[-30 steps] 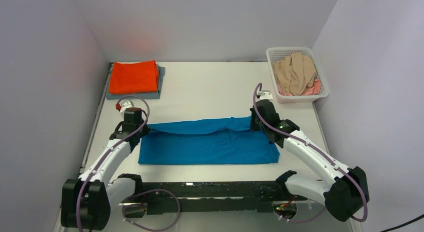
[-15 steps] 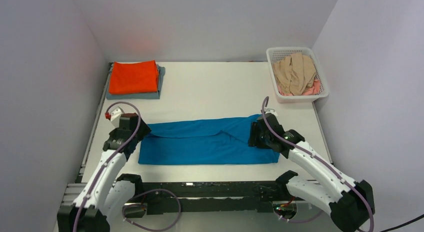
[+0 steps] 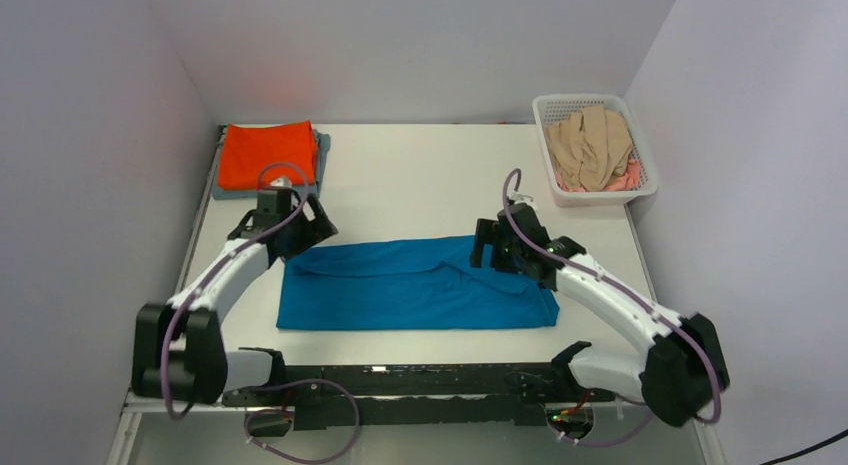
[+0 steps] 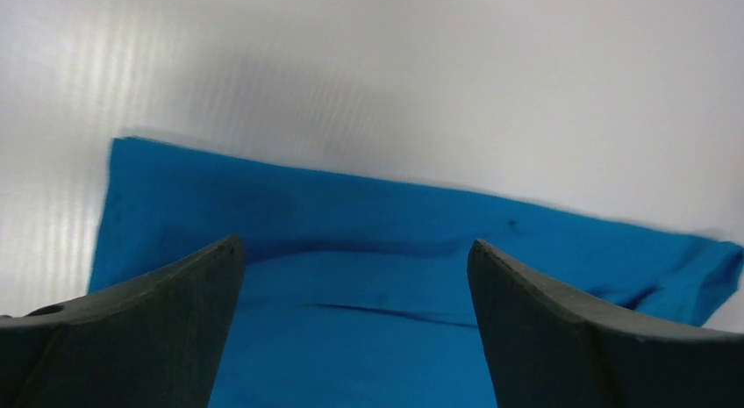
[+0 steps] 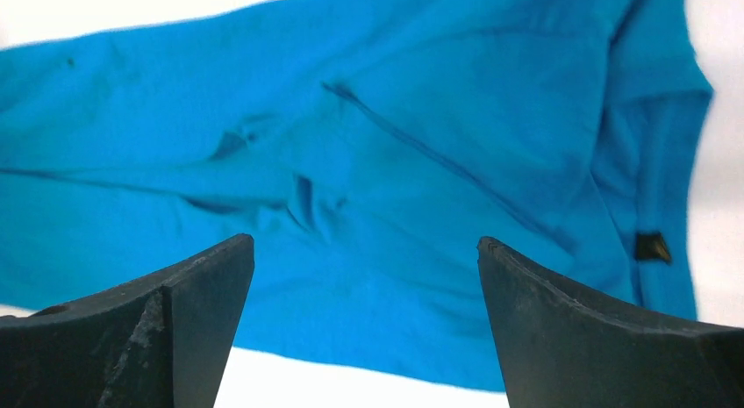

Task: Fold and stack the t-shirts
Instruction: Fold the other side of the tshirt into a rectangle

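Note:
A teal-blue t-shirt (image 3: pixel 415 285) lies folded into a long band across the middle of the table, a little rumpled near its centre. My left gripper (image 3: pixel 314 223) hovers open over the band's far left corner, and in the left wrist view the left gripper (image 4: pixel 353 243) has only the blue cloth (image 4: pixel 351 338) below it. My right gripper (image 3: pixel 486 247) is open above the band's far right end; in the right wrist view the right gripper (image 5: pixel 364 239) frames the shirt (image 5: pixel 395 118) and its near edge. A folded orange t-shirt (image 3: pixel 268 153) rests on a folded grey one (image 3: pixel 232 193) at the back left.
A white lattice basket (image 3: pixel 590 98) stands at the back right, holding a beige shirt (image 3: pixel 592 145) and a pink one (image 3: pixel 622 182). Grey walls close in on the left, back and right. The arm bases and a black rail run along the near edge.
Both grippers have gone from shut to open and let go of the blue shirt's edge. The raised edge has settled flat. The left gripper has drawn toward the far side, and the right one has come down a little.

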